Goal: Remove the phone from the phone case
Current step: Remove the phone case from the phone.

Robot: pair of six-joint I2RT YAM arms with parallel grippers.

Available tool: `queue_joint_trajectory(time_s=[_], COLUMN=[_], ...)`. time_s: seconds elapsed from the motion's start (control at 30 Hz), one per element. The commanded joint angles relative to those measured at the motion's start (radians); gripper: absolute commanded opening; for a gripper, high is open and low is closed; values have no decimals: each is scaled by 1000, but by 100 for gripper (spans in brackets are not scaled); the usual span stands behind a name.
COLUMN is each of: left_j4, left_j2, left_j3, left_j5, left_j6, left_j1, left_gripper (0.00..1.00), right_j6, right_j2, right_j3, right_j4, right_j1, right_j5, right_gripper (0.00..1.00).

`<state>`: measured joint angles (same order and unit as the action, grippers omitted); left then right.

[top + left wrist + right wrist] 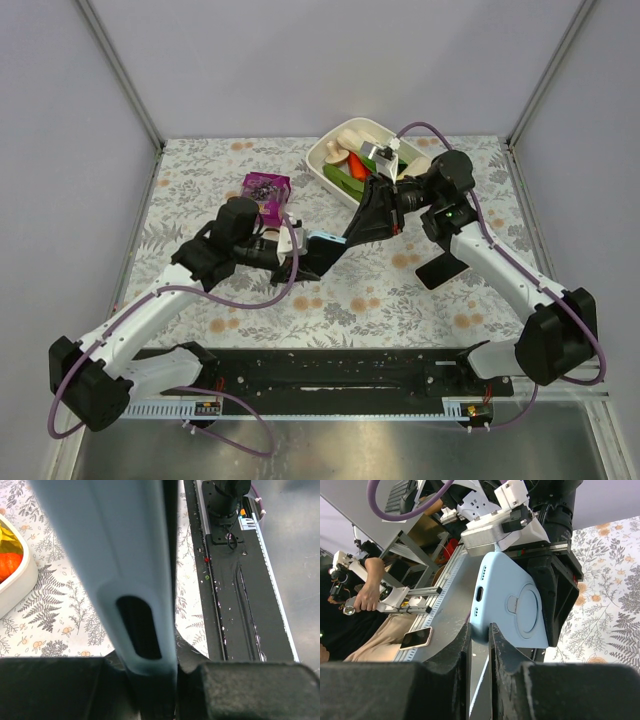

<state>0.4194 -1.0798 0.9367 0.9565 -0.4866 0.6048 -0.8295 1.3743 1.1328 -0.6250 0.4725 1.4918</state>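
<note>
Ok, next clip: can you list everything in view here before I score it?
phone case: one, light blue, held off the table at its middle
phone: one, still in the phone case
black slab: one, flat, lying on the table right of centre
purple box: one, purple, on the table, far side, left of centre
white tray: one, white, far centre of the table
food items: several, orange, green and cream, in the tray
tablecloth: one, pale floral print, covering the table
person: one, dark top, background of the right wrist view
left end effector: one, black, shut on the phone case
right end effector: one, black, pinching the case's edge
</note>
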Motion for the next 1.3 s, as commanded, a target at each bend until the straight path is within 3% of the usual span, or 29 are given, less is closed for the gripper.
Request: queue_joint_trajectory(time_s=[0.0, 0.13, 0.33, 0.37, 0.43, 0.57, 0.67, 0.9, 1.27], left_j4=[-14, -13, -8, -10, -47, -148, -206, -329, -341], left_j2=[17, 20, 17, 15, 15, 18, 15, 24, 17], left_j3=[54, 60, 62, 59, 44, 4, -16, -52, -75], left_j5=[-59, -56, -59, -64, -79, -55, -6, 105, 168], left_j6=[-90, -75, -35, -21, 26, 132, 213, 359, 370], left_j1=[38, 39, 43, 44, 41, 10, -23, -46, -48], left_gripper=[0, 0, 0, 0, 0, 0, 0, 0, 0], right_j6=[-42, 2, 327, 413, 596, 768, 820, 856, 836], right_j2=[14, 17, -9, -17, -40, -86, -125, -149, -115], right_j3=[12, 18, 84, 111, 160, 214, 220, 205, 239], right_j4=[-24, 33, 437, 546, 778, 968, 1013, 1019, 981], right_j1=[29, 29, 28, 28, 26, 28, 28, 26, 28], right_j5=[-56, -62, -134, -155, -229, -317, -363, -392, -406], right_gripper=[2, 1, 5, 9, 27, 44, 49, 45, 47])
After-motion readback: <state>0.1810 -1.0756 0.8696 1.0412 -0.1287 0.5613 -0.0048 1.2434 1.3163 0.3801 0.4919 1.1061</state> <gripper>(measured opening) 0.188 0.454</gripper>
